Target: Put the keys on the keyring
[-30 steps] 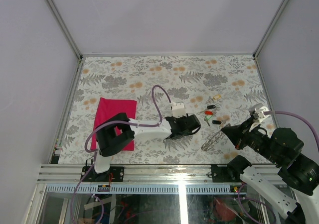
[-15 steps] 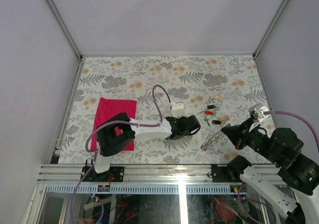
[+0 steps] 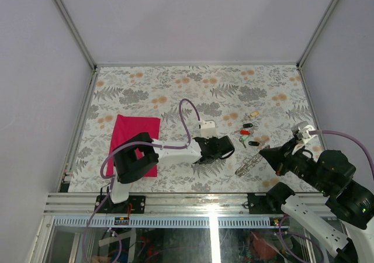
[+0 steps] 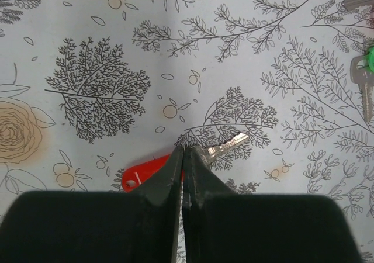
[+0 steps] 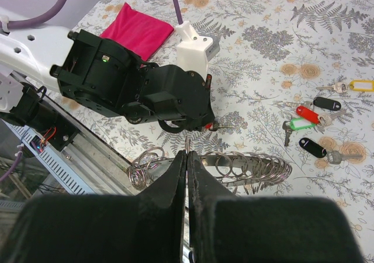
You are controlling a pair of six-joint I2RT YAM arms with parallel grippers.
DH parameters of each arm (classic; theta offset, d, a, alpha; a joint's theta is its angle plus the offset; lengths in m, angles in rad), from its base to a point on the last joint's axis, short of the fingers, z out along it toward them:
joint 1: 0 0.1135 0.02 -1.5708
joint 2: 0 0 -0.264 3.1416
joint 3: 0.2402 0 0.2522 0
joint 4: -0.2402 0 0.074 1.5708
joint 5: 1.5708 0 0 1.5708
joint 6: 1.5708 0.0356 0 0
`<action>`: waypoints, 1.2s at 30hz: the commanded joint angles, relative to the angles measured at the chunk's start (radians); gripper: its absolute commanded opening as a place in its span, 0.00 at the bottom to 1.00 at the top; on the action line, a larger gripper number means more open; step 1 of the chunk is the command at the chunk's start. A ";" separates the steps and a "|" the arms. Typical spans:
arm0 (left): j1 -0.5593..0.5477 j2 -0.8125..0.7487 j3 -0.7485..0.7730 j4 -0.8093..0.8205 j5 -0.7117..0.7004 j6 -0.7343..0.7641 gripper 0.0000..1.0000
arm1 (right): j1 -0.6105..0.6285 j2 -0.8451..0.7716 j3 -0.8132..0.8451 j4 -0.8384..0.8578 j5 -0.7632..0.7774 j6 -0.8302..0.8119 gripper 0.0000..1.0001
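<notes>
**A:** What has changed on your side?

**B:** My left gripper (image 4: 183, 154) has just closed. A second ago its fingers stood apart over the red key (image 4: 139, 174). Now they pinch it at the neck with no gap between the tips, the red head out one side and the blade out the other.

**A:** Where is it?

**B:** It seems to lie flat on the table (image 3: 146, 82), near the middle.

**A:** And the keyring?

**B:** The keyring (image 5: 245, 165) is a coil of wire loops toward the near right corner. My right gripper (image 5: 187, 155) stays shut, with a loop between its tips as far as I can see.

**A:** So what does that mean?

**B:** I judge the grasp made. Next comes lifting the key and carrying it to the ring. The hold is narrow, so the key could twist. The other keys (image 3: 248, 133) lie nearer the right edge, not yet threaded.
</notes>
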 commanded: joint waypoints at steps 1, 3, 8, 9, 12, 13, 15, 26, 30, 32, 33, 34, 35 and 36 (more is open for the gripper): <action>-0.001 -0.013 0.023 -0.038 -0.077 0.017 0.00 | 0.004 -0.003 0.005 0.076 -0.026 -0.007 0.00; -0.002 -0.042 0.012 -0.037 -0.091 0.045 0.00 | 0.004 -0.002 0.005 0.077 -0.025 -0.008 0.00; -0.004 -0.168 -0.049 0.003 -0.159 0.202 0.00 | 0.004 -0.007 -0.004 0.101 -0.024 -0.012 0.00; -0.004 -0.207 -0.075 0.027 -0.166 0.252 0.00 | 0.004 -0.010 -0.010 0.112 -0.023 -0.014 0.00; -0.005 -0.352 -0.170 0.148 -0.152 0.418 0.00 | 0.006 -0.017 -0.029 0.159 -0.041 -0.021 0.00; -0.005 -0.415 -0.211 0.212 -0.125 0.484 0.00 | 0.005 -0.017 -0.038 0.178 -0.057 -0.026 0.00; -0.003 -0.533 -0.290 0.323 -0.057 0.618 0.00 | 0.004 -0.019 -0.062 0.226 -0.090 -0.038 0.00; 0.001 -0.892 -0.290 0.139 0.117 0.803 0.00 | 0.004 -0.017 -0.193 0.452 -0.227 -0.085 0.00; 0.000 -1.005 -0.324 0.188 0.214 0.875 0.00 | 0.004 -0.022 -0.259 0.584 -0.270 -0.131 0.00; 0.001 -1.049 -0.331 0.220 0.249 0.918 0.00 | 0.004 -0.019 -0.289 0.651 -0.299 -0.174 0.00; 0.001 -1.061 -0.324 0.224 0.269 0.941 0.00 | 0.004 -0.015 -0.303 0.693 -0.318 -0.192 0.00; 0.000 -1.070 -0.314 0.226 0.306 0.971 0.00 | 0.005 -0.013 -0.314 0.726 -0.331 -0.208 0.00; 0.000 -1.075 -0.300 0.226 0.352 1.002 0.00 | 0.004 -0.012 -0.326 0.768 -0.348 -0.224 0.00; 0.000 -1.078 -0.286 0.220 0.386 1.030 0.00 | 0.004 -0.010 -0.339 0.808 -0.369 -0.245 0.00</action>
